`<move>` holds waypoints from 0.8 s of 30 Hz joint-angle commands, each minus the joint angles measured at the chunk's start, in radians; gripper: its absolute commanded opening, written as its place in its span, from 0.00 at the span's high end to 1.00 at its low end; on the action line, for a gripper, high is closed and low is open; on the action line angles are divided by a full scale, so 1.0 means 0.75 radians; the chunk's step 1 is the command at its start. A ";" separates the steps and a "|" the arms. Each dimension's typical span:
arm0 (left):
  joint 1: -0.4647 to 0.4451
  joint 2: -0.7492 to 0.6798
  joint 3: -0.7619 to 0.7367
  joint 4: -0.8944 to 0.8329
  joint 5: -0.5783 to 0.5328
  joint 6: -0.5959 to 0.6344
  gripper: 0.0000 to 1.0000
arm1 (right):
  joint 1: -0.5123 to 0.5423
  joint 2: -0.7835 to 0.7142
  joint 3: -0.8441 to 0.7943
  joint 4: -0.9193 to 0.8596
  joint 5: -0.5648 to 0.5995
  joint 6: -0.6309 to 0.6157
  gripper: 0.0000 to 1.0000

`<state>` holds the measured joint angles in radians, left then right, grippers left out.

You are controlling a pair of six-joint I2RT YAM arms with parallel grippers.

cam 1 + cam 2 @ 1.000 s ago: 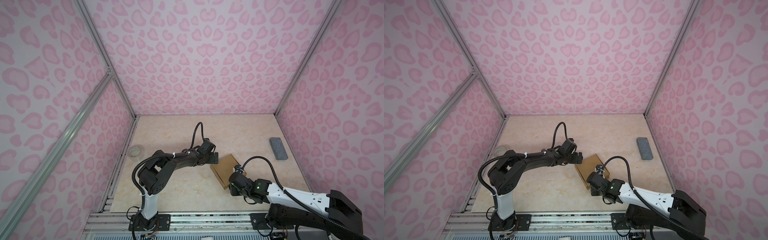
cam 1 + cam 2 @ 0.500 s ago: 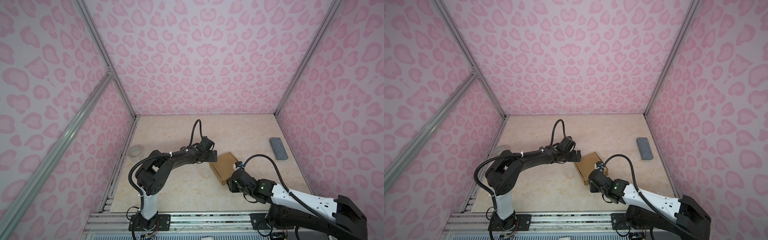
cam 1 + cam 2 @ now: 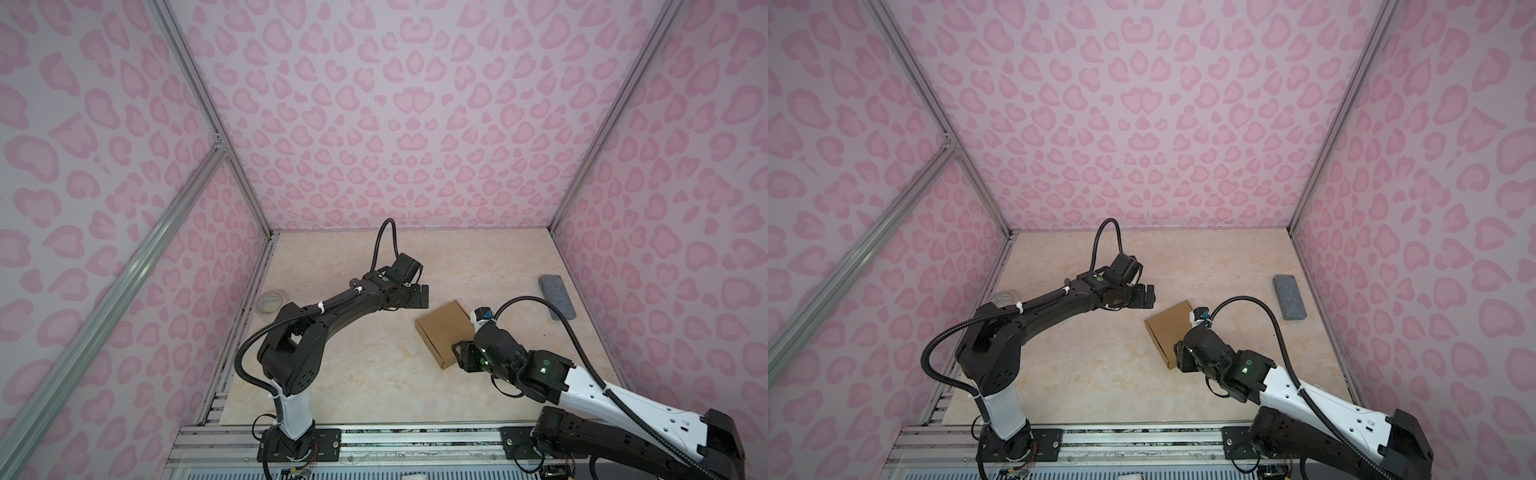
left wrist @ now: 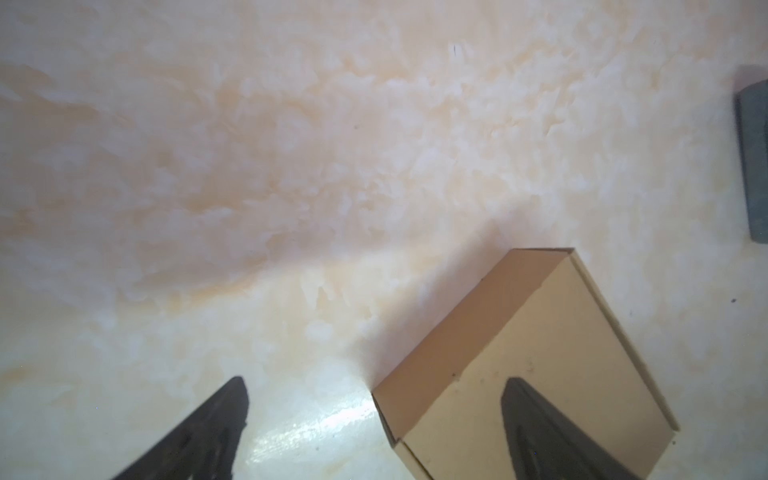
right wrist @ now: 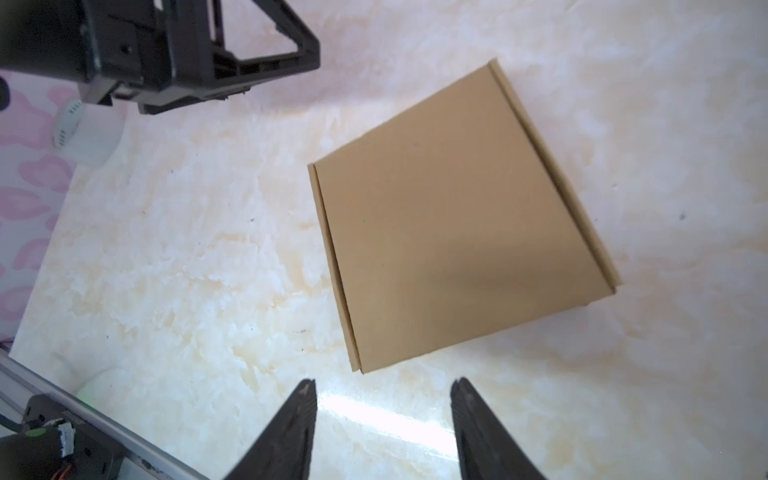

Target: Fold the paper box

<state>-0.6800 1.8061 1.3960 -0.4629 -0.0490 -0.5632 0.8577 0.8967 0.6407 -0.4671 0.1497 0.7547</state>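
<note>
Paper box (image 3: 445, 332) lies flat on surface (image 3: 353, 374), lid down, looks fully folded. Left gripper (image 3: 423, 296) spread wide, empty, near box's far corner. Right gripper (image 5: 383, 382) parted, empty, just off near edge, not touching.

Judgement: retreat step. Lift clear upward, avoid catching lid seam or nudging box.

No print readable on box; tape roll (image 3: 269, 301) markings too small.
</note>
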 commanded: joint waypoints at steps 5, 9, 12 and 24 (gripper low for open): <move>0.017 -0.210 -0.013 -0.067 -0.383 0.041 0.02 | -0.475 -0.027 0.065 0.114 -0.174 -0.275 0.28; 0.018 -0.342 -0.155 -0.043 -0.614 0.233 0.02 | -0.688 0.010 0.098 0.239 -0.152 -0.359 0.02; 0.053 -0.425 -0.285 0.002 -0.820 0.321 0.02 | -0.771 0.036 0.074 0.357 -0.027 -0.386 0.01; 0.608 -0.859 -0.923 0.604 -0.676 0.319 0.02 | -1.066 0.347 -0.195 1.129 0.383 -0.605 0.01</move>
<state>-0.2672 1.1721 0.7437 -0.1890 -0.5903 -0.3466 0.0929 1.1091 0.5274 0.1795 0.3836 0.3286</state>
